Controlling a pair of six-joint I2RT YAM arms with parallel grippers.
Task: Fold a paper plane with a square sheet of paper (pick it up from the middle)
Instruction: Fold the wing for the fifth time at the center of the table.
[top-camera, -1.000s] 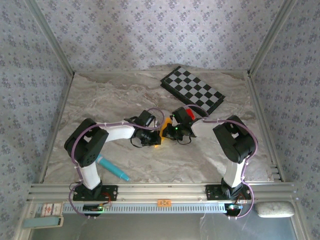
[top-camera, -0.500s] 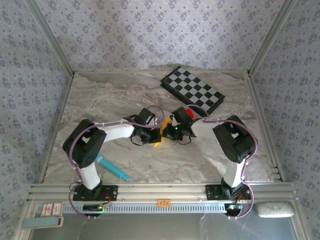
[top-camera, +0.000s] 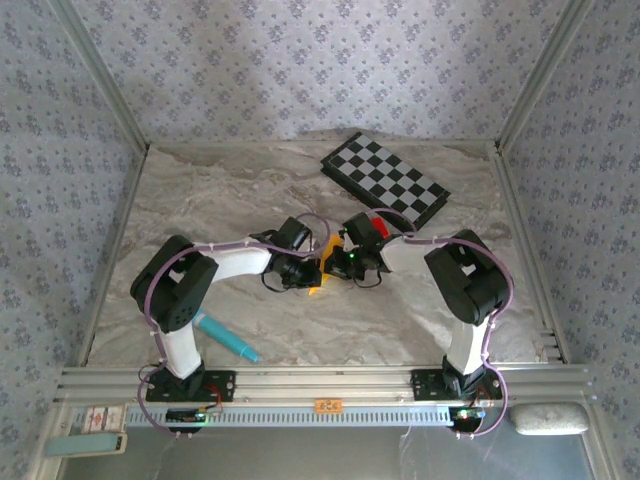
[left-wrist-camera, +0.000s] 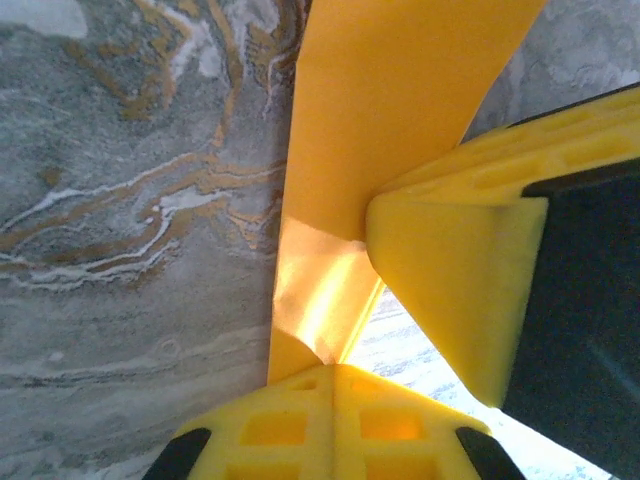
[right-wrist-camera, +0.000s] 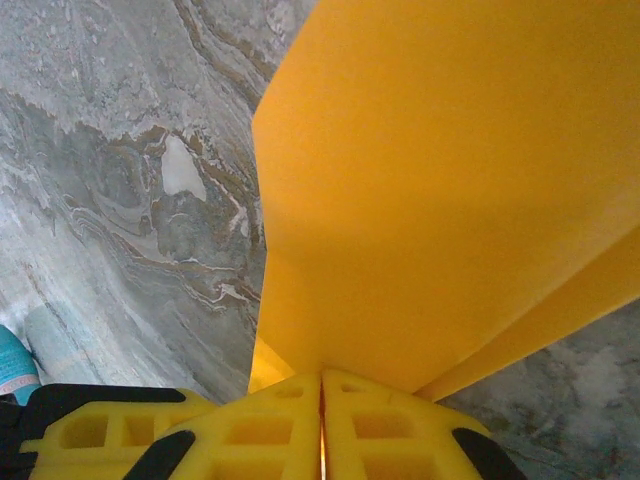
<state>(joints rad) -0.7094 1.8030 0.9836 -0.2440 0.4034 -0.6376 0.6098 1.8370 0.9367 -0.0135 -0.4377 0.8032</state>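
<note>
Top external view has both arms bent inward so that they meet over the middle of the grey marbled table (top-camera: 200, 200), where a thin orange-yellow sheet of paper (top-camera: 321, 262) peeks out between the two wrists. The left gripper (top-camera: 308, 270) and the right gripper (top-camera: 337, 264) sit nearly nose to nose on it. From the left wrist camera, the left fingers are pressed together with a bent corner of the sheet (left-wrist-camera: 390, 110) pinched between their tips, and a yellow finger of the right gripper comes in from the right, touching the same strip. From the right wrist camera, the right jaws are likewise closed tight on the paper's edge, and the sheet (right-wrist-camera: 450, 180) fans away from them in what look like two layers, a narrower flap showing under the broad one. So at least one fold appears to be in, and the paper seems to be lifted off the marble, not lying flat. It is no pointed dart yet: I see no nose or wings, so I judge most of the creasing is left to do. Away from the work, a black-and-white checkerboard (top-camera: 385, 180) lies at the far right, a small red block (top-camera: 380, 227) just near of it, and a teal pen (top-camera: 226, 336) lies near left.
</note>
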